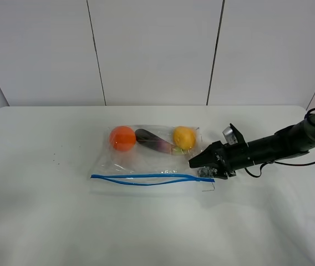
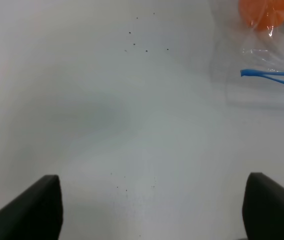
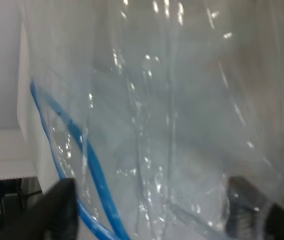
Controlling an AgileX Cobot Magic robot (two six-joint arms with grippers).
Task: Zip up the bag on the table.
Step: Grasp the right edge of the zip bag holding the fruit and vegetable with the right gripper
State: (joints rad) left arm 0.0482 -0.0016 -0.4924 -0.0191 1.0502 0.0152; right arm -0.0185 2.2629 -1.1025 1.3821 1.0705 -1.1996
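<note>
The clear bag (image 1: 146,160) lies flat on the white table (image 1: 46,210). An orange fruit (image 1: 122,138), a purple one (image 1: 155,140) and a yellow one (image 1: 184,137) show through its far side. Its blue zipper strip (image 1: 146,178) runs along the near edge and gapes in the middle. My right gripper (image 1: 201,165) is at the bag's right end by the zipper. In the right wrist view it (image 3: 152,215) is open, with the bag's plastic (image 3: 182,100) and zipper (image 3: 89,165) between its fingers. My left gripper (image 2: 152,210) is open over bare table, apart from the bag's left corner (image 2: 262,60).
The right arm (image 1: 279,144) reaches in from the right edge with a cable looping off it. White wall panels (image 1: 157,50) stand behind the table. The left arm does not show in the exterior view.
</note>
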